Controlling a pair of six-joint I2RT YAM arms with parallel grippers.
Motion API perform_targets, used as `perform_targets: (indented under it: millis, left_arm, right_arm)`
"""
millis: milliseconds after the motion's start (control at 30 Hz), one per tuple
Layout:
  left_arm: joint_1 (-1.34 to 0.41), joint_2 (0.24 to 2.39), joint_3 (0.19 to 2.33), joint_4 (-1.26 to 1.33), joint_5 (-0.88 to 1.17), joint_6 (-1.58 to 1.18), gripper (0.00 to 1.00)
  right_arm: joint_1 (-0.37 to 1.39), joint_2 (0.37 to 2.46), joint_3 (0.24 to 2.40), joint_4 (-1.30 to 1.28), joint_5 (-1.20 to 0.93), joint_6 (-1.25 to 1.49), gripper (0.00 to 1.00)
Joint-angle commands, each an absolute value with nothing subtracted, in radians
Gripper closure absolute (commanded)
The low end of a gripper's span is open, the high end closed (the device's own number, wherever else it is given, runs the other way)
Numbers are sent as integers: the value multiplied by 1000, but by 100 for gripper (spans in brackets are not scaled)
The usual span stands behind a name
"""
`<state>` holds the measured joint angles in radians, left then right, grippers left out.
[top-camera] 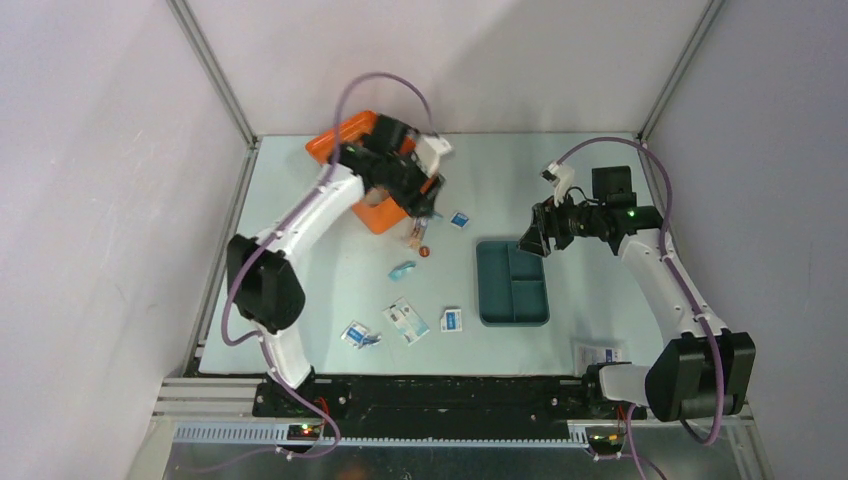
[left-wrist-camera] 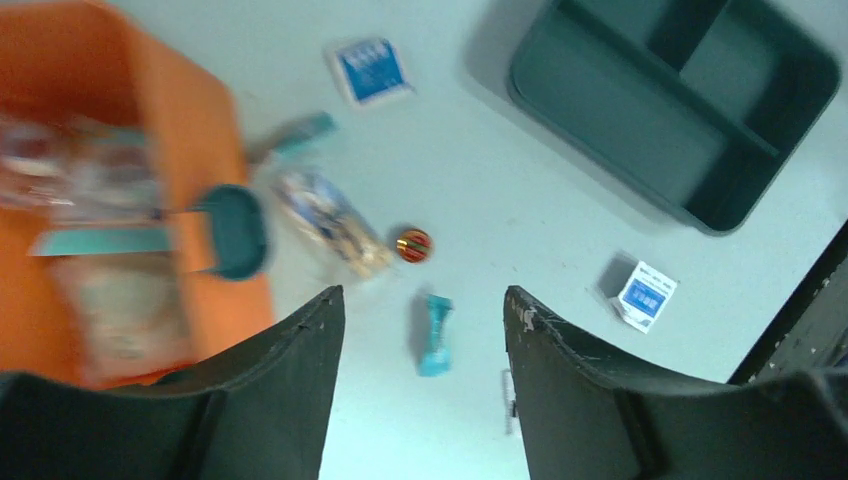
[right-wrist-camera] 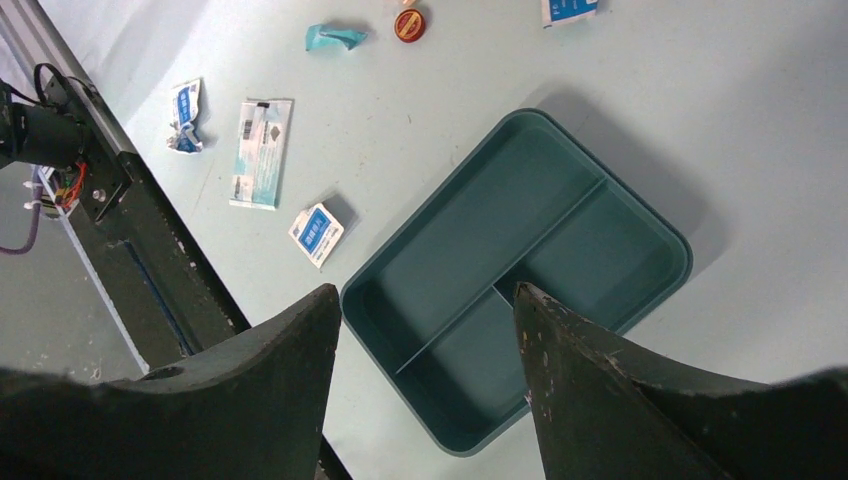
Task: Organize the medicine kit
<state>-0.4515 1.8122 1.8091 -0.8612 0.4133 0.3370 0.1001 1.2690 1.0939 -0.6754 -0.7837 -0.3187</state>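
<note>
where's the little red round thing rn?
Top view, centre-left of the table: the red disc lies off the near corner of the medicine kit, beside a clear packet, left of the teal tray.

The top camera looks down from above the near edge over the whole desk (top-camera: pixel 560 170); each wrist camera looks down between its jaws, nearer in, and all three share the teal compartment tray (top-camera: pixel 500 300).

Robot lab test cell: plain white enclosure panels (top-camera: pixel 90 200), aluminium frame posts (top-camera: pixel 213 70), pale table (top-camera: pixel 560 170), black mounting rail (top-camera: pixel 450 395), looping purple cable (top-camera: pixel 385 76)
</note>
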Motion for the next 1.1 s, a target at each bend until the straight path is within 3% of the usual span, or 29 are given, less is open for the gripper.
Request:
perform_targets:
  millis: [0, 100, 300, 500, 667, 1067]
  left_arm:
    - [-586, 1837, 1660, -810, 198, 288, 38]
    - [-615, 1856, 1576, -675, -17, 199, 45]
    - [-641, 1860, 1405, -423, -147, 139, 43]
    - [-647, 1948, 1460, -423, -178, 142, 46]
    - [-647, 2021, 1492, -423, -157, 152, 58]
    - [-646, 2065, 1531, -423, -182, 180, 76]
  right_arm:
    - [107, 1243, 1087, -648, -761, -334, 32]
    - [107, 1227, 1065, -633, -759, -337, 32]
    - [107, 1210, 1055, -633, -755, -344, 32]
    - [104, 1200, 1037, -619, -754, -347, 32]
    - [103, 1194, 1026, -611, -748, -351, 32]
    - [91, 1163, 998, -594, -749, -350, 31]
